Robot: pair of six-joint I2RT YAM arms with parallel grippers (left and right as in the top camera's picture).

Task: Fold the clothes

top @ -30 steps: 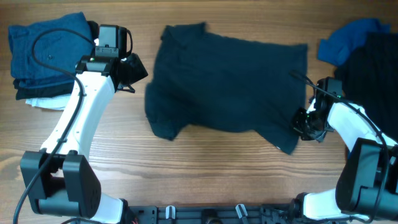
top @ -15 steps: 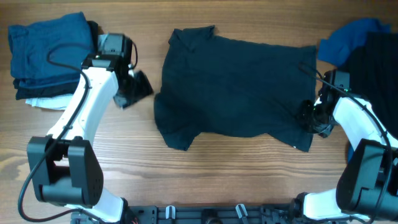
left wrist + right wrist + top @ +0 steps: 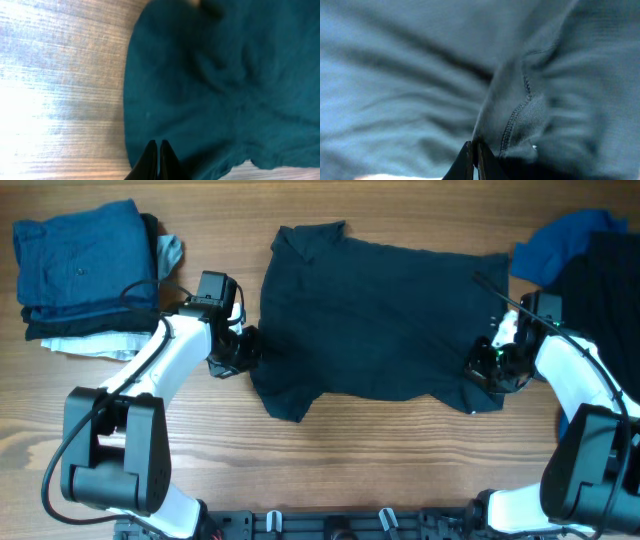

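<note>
At table centre the shirt lies spread, not yet folded, with the left claw pressed together at its 9 o'clock sleeve, the right claw pinching its 3 o'clock hem, a folded stack at 10 and a heap waiting at 2.

Wooden table, light brown with grain running left to right, fills the overhead frame. In the left wrist view it occupies the left half, brightly lit. A dark rail with small metal clips spans the bottom edge, centre.
</note>
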